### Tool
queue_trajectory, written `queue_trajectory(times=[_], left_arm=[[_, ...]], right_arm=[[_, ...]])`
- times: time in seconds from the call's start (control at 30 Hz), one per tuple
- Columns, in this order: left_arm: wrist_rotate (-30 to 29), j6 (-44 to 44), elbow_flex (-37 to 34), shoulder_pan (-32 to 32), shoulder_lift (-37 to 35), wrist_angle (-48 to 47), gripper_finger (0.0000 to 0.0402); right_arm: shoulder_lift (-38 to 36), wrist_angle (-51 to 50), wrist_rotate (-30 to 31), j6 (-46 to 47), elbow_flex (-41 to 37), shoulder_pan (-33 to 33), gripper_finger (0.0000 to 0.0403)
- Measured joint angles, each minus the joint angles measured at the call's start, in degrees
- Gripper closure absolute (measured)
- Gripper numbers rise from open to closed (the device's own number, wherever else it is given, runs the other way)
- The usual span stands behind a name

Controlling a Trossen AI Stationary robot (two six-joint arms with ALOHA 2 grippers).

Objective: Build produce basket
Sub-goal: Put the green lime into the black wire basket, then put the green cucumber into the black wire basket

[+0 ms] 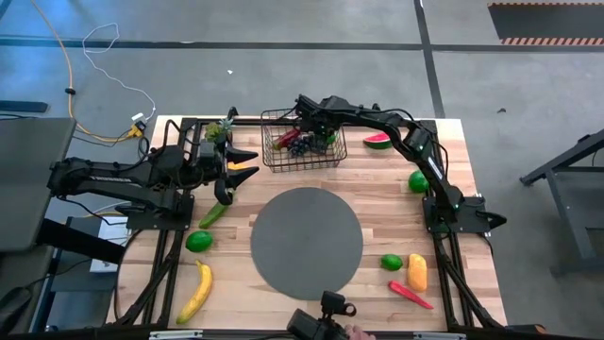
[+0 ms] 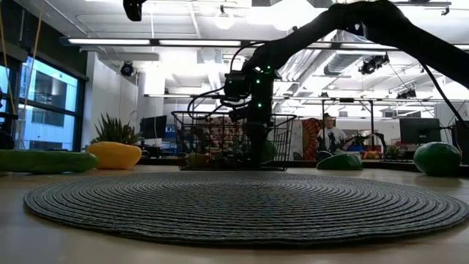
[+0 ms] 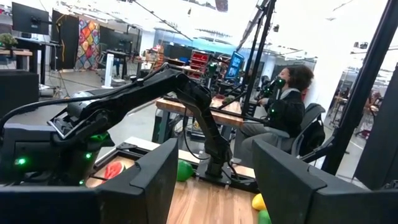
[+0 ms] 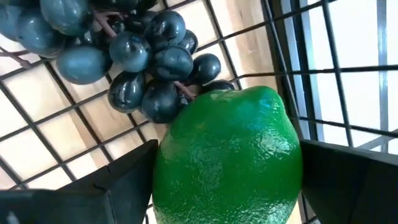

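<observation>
The black wire basket (image 1: 302, 156) stands at the table's far middle, with dark grapes (image 4: 143, 62) lying on its wire floor. My right gripper (image 1: 316, 127) reaches down into the basket and is shut on a green lime (image 4: 227, 155) right beside the grapes. In the low view the gripper (image 2: 256, 136) stands inside the basket's mesh walls. My left gripper (image 1: 247, 162) waits raised at the far left, pointing level toward the basket; it is open (image 3: 214, 180) with nothing between its fingers. My right gripper pinches the lime between its two fingers, one on each of its opposite sides (image 4: 163, 168). The fingers come from above, pointing steeply down into the basket. The lime sits low over the wire floor next to the grapes; whether it rests there I cannot tell.
A round grey mat (image 1: 307, 236) fills the table's middle. Loose produce lies around it: cucumber (image 1: 211, 214), lime (image 1: 198, 241), banana (image 1: 195, 291), watermelon slice (image 1: 377, 142), limes (image 1: 418, 181) (image 1: 391, 262), orange-yellow piece (image 1: 416, 272), red chilli (image 1: 411, 295). A person (image 3: 286, 106) sits beyond the table.
</observation>
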Motion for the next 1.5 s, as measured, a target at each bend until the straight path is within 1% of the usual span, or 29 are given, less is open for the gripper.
queue_trajectory(times=[0.3, 0.47, 0.67, 0.77, 1.0, 1.1, 1.2, 1.33, 1.5], left_arm=[[-0.17, 0.00, 0.00, 0.00, 0.00, -0.94, 0.0209], [-0.17, 0.00, 0.00, 0.00, 0.00, -1.03, 0.0209], [-0.17, -0.08, 0.00, 0.00, 0.00, -1.05, 0.0209], [-0.16, -0.05, 0.00, 0.00, 0.00, -1.04, 0.0209], [-0.15, -0.13, 0.00, 0.00, 0.00, -1.03, 0.0209], [-0.15, 0.00, 0.00, 0.02, 0.00, -1.03, 0.0209], [-0.51, 0.02, 0.00, 0.02, 0.00, -1.03, 0.0209], [-0.65, 0.02, 0.00, 0.02, 0.00, -1.03, 0.0209], [-0.66, -0.07, 0.00, 0.02, 0.00, -1.03, 0.0209]], right_arm=[[0.00, 0.17, 0.00, 0.70, 0.00, -0.07, 0.0091], [0.00, -0.05, -1.48, 2.16, 0.00, -0.11, 0.0091], [0.00, -0.01, -0.83, 2.11, 0.00, -0.07, 0.0090], [0.05, 0.18, 0.69, 1.34, 0.00, -0.01, 0.0076], [0.22, -0.61, 1.71, 1.26, 0.00, 0.50, 0.0011], [0.22, -1.12, 0.82, 0.24, 0.42, 0.73, 0.0010], [0.22, -1.38, -0.60, -1.55, 2.66, 0.91, 0.0013], [0.20, -2.39, -1.51, -2.21, 8.13, 0.92, 0.0013], [0.11, -10.08, -4.69, -5.00, 17.31, 0.90, 0.0013]])
